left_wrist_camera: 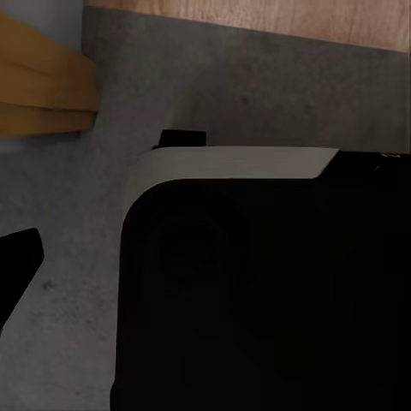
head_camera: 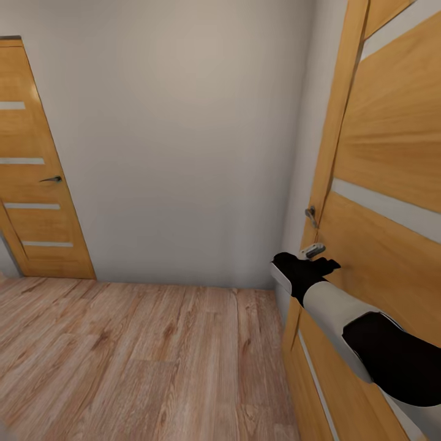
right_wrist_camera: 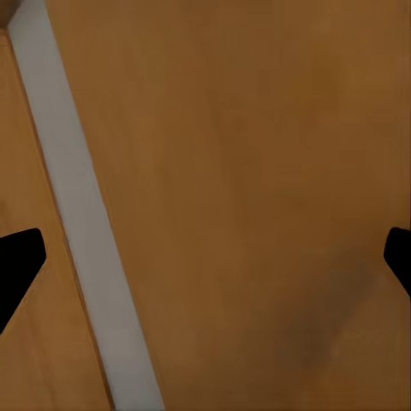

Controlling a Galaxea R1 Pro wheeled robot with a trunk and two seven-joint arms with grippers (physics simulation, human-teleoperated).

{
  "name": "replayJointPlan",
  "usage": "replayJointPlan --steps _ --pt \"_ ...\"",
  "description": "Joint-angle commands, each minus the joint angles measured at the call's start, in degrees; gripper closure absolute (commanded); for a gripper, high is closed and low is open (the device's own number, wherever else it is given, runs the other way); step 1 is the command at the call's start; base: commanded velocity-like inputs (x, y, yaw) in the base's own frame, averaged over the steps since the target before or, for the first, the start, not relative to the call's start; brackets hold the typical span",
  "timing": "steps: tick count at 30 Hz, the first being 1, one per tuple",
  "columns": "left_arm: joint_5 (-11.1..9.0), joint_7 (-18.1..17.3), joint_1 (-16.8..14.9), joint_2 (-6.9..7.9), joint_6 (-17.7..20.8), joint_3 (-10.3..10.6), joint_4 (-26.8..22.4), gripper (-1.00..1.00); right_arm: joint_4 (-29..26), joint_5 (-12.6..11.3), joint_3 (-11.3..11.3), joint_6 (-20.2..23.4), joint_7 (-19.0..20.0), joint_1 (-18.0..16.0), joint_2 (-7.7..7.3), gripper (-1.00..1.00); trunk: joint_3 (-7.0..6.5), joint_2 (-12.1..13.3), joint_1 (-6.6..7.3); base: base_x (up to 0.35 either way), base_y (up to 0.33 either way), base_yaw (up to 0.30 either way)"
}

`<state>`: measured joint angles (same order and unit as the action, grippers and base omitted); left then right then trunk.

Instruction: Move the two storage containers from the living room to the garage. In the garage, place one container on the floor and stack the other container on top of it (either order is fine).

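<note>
The two storage containers are out of view. My right arm reaches to the wooden door (head_camera: 392, 184) on the right, and my right gripper (head_camera: 327, 264) is right at the door's face, just below its silver lever handle (head_camera: 313, 250). In the right wrist view the door panel (right_wrist_camera: 257, 171) is very close. The right gripper (right_wrist_camera: 205, 265) is open, its dark fingertips (right_wrist_camera: 17, 265) far apart with nothing between them. One dark finger (left_wrist_camera: 17, 265) of my left gripper sits wide at the side, over grey concrete floor (left_wrist_camera: 257, 86) and beside my own black body (left_wrist_camera: 257, 300).
I am in a narrow hallway with light wood-plank flooring (head_camera: 135, 355) and a plain grey wall (head_camera: 184, 135) ahead. A second wooden door (head_camera: 37, 184) stands shut at the far left. Orange door framing (left_wrist_camera: 43, 94) shows in the left wrist view.
</note>
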<state>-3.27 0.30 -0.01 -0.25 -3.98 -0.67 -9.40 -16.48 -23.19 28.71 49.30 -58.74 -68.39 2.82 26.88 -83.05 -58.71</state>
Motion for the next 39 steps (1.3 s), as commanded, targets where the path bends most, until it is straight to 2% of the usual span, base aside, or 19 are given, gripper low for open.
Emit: replayJointPlan --steps 1,8,20,24,26,29,33,34,39 --pt "-0.31 -0.05 0.01 -0.01 -0.09 -0.04 -0.03 -1.0 -0.04 0.43 1.0 0.9 -0.45 -0.08 -1.01 -1.0 0.05 -0.02 -0.02 0.271 0.0 0.0" --pt "-0.25 0.2 0.01 -0.08 -0.07 -0.04 -0.05 -1.0 -0.04 0.41 1.0 0.88 -0.47 -0.08 -1.1 -1.0 0.05 -0.02 -0.02 0.263 0.0 0.0" --pt "-0.25 0.31 0.01 -0.01 -0.15 -0.04 0.0 -1.0 -0.04 0.36 0.98 0.97 -1.05 -0.08 -1.83 -1.0 0.05 -0.02 -0.02 0.024 0.0 0.0" --pt "-0.25 0.31 0.01 -0.01 -0.15 -0.04 0.0 -1.0 -0.09 0.31 0.85 0.71 -1.1 -0.08 -1.32 -1.0 0.05 -0.02 -0.02 0.0 0.0 0.0" --pt "-0.25 0.31 0.01 -0.01 -0.15 -0.04 0.0 -1.0 -0.27 0.27 0.77 0.59 -1.11 -0.08 -0.52 -1.0 0.05 -0.02 -0.02 0.0 0.0 0.0" --pt "-0.25 0.31 0.01 -0.01 -0.15 -0.04 0.0 -1.0 -0.62 0.26 0.64 0.46 -1.11 -0.08 1.52 -1.0 0.05 -0.02 -0.02 0.0 0.0 0.0" --pt "-0.25 0.33 0.01 -0.01 -0.12 -0.04 0.0 -1.0 -0.81 0.26 0.52 0.38 -1.25 -0.08 6.5 -1.0 0.05 -0.02 -0.02 0.0 0.0 0.0" --pt "-0.25 0.33 0.01 -0.01 -0.12 -0.04 0.0 -1.0 -0.81 0.26 0.49 0.37 -1.33 -0.08 7.18 -1.0 0.05 -0.02 -0.02 0.0 0.0 0.0" --pt "-0.25 0.35 0.01 -0.01 -0.15 -0.04 -0.06 -1.0 -0.99 0.23 0.47 0.3 -1.85 -0.08 7.18 -1.0 0.05 -0.02 -0.02 0.0 0.0 0.0"
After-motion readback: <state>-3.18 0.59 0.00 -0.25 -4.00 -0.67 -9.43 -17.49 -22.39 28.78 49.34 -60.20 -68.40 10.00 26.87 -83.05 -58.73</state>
